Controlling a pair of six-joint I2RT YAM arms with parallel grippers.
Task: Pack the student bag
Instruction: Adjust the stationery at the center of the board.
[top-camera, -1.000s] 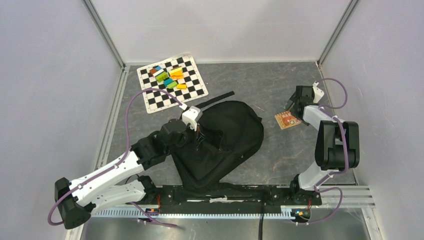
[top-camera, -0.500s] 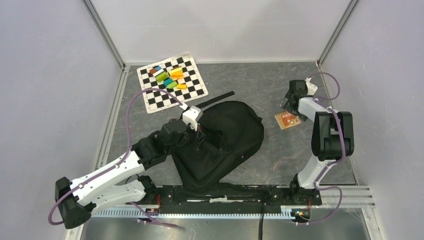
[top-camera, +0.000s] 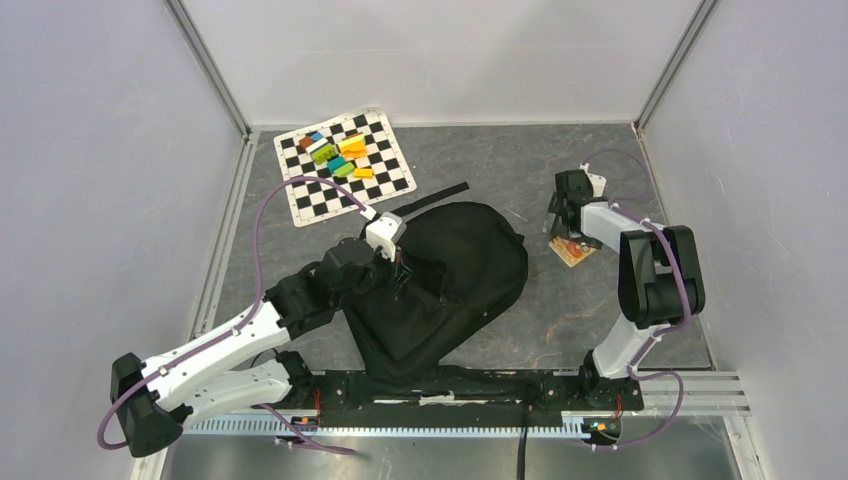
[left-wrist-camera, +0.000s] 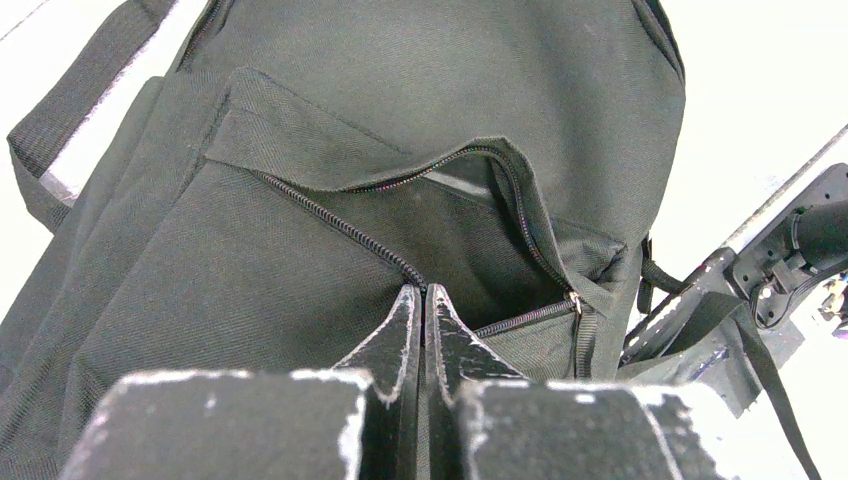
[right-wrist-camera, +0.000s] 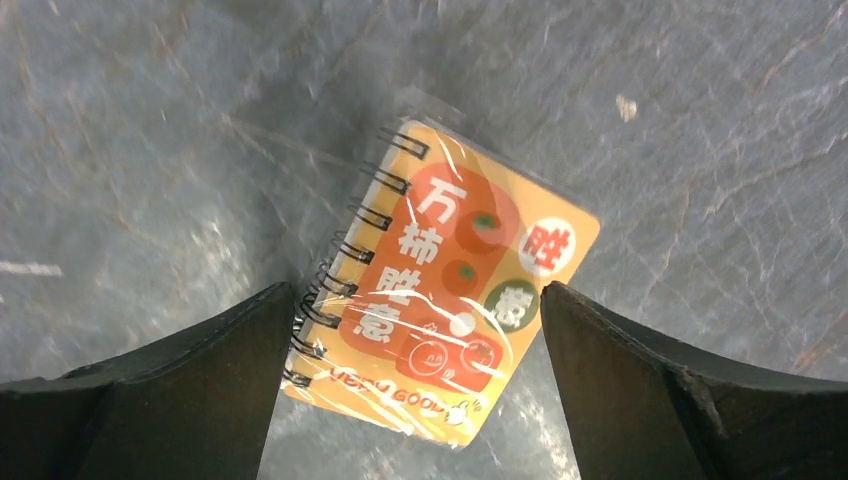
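The student bag, black and soft, lies in the middle of the table. Its zip pocket gapes open. My left gripper is shut, its tips pinching the lower zip edge of that opening. A small orange spiral notebook wrapped in clear film lies on the grey table to the right of the bag. My right gripper hangs open just above the notebook. One finger stands beside the spiral edge and the other to the right of the cover, neither touching it.
A checkerboard mat with several small coloured blocks lies at the back left. A black strap runs out from the bag's top. Enclosure walls and metal rails border the table.
My right gripper has swung left and forward from beside the notebook to straddle it, still open. The left gripper and the bag have not moved.
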